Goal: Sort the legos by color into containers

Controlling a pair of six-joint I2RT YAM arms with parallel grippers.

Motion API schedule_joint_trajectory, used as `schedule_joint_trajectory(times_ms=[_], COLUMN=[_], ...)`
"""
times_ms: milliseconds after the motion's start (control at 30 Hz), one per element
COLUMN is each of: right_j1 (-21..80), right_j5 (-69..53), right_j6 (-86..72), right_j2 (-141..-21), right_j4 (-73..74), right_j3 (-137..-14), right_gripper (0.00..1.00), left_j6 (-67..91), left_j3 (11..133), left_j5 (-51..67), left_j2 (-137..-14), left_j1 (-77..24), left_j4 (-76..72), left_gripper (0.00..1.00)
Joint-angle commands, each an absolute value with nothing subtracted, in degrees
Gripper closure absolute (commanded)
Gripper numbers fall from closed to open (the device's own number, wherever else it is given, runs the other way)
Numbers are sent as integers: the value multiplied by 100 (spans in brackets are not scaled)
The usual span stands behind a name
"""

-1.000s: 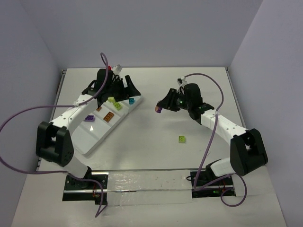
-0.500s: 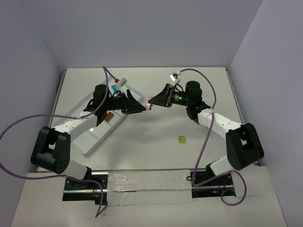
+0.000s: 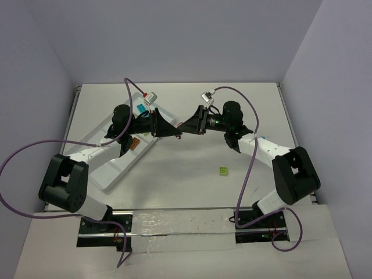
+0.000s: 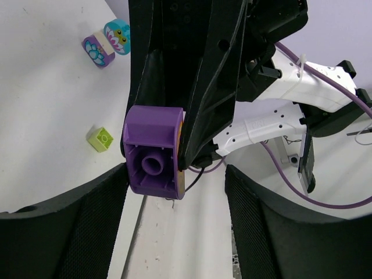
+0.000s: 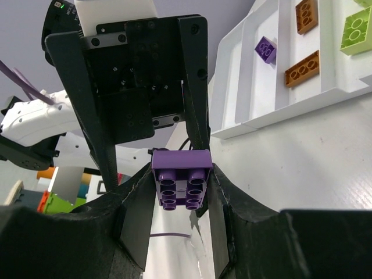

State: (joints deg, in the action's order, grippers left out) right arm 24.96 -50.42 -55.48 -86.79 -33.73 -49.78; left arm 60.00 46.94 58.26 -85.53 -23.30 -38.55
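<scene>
A purple lego [image 5: 181, 185] is clamped between my right gripper's [image 5: 181, 195] two pads, held in mid-air over the table's middle, studs toward the camera. In the left wrist view its hollow underside [image 4: 152, 152] faces me, gripped by the right gripper's black fingers just ahead of my left gripper [image 4: 175, 177], whose jaws stand wide open and touch nothing. In the top view the left gripper [image 3: 172, 131] and right gripper [image 3: 187, 125] meet tip to tip. The white tray [image 5: 250, 119] holds a purple lego [image 5: 265, 49], two orange-brown legos [image 5: 302, 68] and a lime green one [image 5: 356, 32].
A lime green lego [image 3: 223, 170] lies loose on the table right of centre; it also shows in the left wrist view [image 4: 100, 138]. A purple printed lego [image 4: 97, 50] and a teal one [image 4: 118, 36] lie farther off. The tray [image 3: 110, 168] lies at the left under the left arm.
</scene>
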Motion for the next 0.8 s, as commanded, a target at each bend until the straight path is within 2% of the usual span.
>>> schedule_joint_trajectory(times_ms=[0, 567, 633, 767], right_j1=[2549, 2528, 2521, 2522], right_j5=[-5133, -5022, -5049, -5071], right_j6=[-5635, -5815, -5812, -5836], right_j2=[-8734, -8692, -8696, -8716], right_j4=[-3822, -4034, -4036, -4049], right_j3=[-5174, -5159, -5168, -5150], right_gripper=[100, 100, 100, 100], left_j6=[6067, 6086, 6135, 6217], left_j3=[4764, 4717, 4702, 4717], left_j5=[5977, 5979, 5965, 5909], left_j2=[-8637, -8648, -8650, -8657], left_j1=[-2379, -2391, -2391, -2391], left_j4=[-4355, -4325, -4385, -4438], left_gripper=[30, 32, 38, 61])
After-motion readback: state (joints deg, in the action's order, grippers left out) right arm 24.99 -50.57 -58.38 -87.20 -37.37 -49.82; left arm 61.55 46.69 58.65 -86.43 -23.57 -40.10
